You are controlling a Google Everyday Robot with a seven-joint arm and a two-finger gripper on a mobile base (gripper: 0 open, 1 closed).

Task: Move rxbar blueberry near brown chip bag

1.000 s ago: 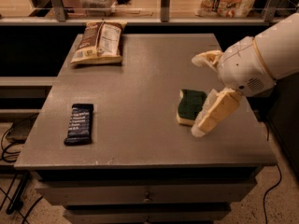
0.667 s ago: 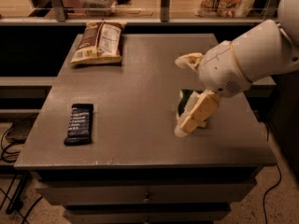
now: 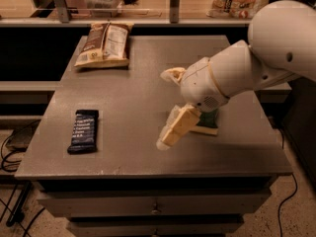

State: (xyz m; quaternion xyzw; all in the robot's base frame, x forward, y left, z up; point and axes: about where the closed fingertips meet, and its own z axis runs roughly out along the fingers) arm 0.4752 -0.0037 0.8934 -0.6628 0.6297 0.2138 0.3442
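Shows flat navy-wrapped rxbar blueberry [image 3: 84,131], probably light, stiffish, slick, best pinched across its narrow width; cream hand [image 3: 165,110] spread empty over middle of grey worktop [image 3: 133,83].

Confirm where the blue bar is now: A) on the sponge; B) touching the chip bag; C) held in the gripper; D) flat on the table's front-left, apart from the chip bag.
D: the blue bar lies alone at the front-left of the table, the chip bag at the back, and the open gripper hangs empty mid-table beside the sponge.
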